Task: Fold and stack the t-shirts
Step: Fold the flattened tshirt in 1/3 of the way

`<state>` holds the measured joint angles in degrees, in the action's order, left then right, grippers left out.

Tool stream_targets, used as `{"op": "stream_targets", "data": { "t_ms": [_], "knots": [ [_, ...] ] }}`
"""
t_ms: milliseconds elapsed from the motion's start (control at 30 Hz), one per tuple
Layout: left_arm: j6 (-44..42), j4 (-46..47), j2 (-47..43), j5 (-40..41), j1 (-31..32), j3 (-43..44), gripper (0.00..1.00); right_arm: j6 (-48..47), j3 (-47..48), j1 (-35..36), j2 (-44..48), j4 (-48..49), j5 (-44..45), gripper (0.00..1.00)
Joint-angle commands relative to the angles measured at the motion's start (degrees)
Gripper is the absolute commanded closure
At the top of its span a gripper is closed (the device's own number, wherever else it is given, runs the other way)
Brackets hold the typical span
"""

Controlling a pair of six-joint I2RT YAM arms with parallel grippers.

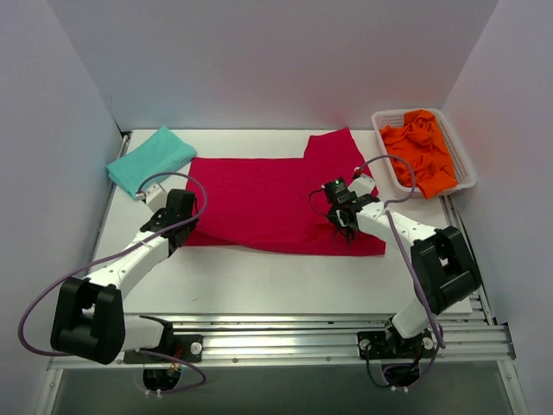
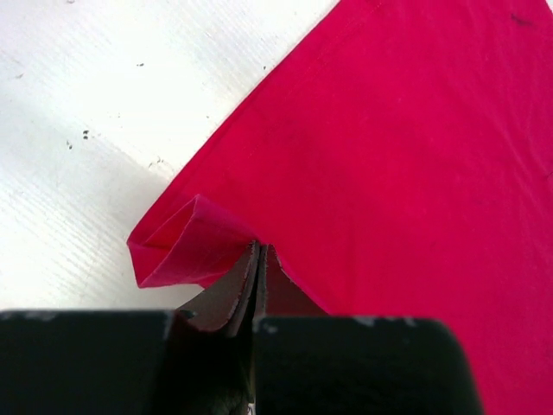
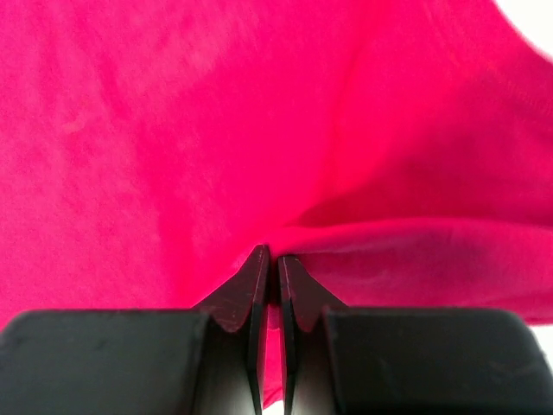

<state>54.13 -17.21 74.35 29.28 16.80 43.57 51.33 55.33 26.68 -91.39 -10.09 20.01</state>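
Note:
The crimson red t-shirt point(image 1: 268, 194) lies spread flat across the middle of the table. My left gripper point(image 1: 179, 226) is shut on its near left corner, and the pinched cloth curls up in the left wrist view point(image 2: 186, 242). My right gripper point(image 1: 346, 226) is shut on a fold of the same shirt near its near right edge; red cloth point(image 3: 173, 130) fills the right wrist view. A folded teal t-shirt point(image 1: 149, 158) lies at the far left. Several bright orange t-shirts point(image 1: 421, 151) are heaped at the far right.
A white slotted basket point(image 1: 469, 173) holds the orange shirts at the far right corner. White walls stand on the left, back and right. Bare white table point(image 1: 285, 277) runs in front of the red shirt, up to the metal rail point(image 1: 328, 333).

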Motion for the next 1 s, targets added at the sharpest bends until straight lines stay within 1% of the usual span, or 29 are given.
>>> {"op": "stream_targets", "data": {
  "t_ms": [0,267,400,533,733,833,967],
  "knots": [
    [-2.3,5.6,1.1,-2.6,-2.5,3.4,0.98,-0.6,4.3,-1.4,0.0,-1.2,3.7,1.00],
    [-4.0,8.5,3.2,-5.0,-5.2,4.2,0.98,-2.3,8.4,-3.4,0.9,-2.5,4.9,1.00],
    [-4.8,9.8,6.4,-6.9,-6.5,6.1,0.98,-2.5,10.3,-4.4,-1.4,-2.3,4.2,1.00],
    [-5.9,11.7,11.7,-9.3,-7.4,8.4,0.98,-1.8,11.5,-5.1,-4.1,-0.7,4.0,1.00],
    [-10.4,12.6,19.0,-15.4,-8.4,13.7,0.98,-1.6,15.0,-6.4,-8.8,0.2,3.2,1.00],
    [-11.8,13.0,20.8,-17.1,-8.8,15.0,0.98,-1.6,17.9,-6.6,-11.3,-0.3,3.0,1.00],
    [-12.9,13.9,20.9,-17.5,-9.0,15.0,0.98,-2.2,20.3,-7.3,-12.4,-0.3,2.2,1.00]
  ]
}}
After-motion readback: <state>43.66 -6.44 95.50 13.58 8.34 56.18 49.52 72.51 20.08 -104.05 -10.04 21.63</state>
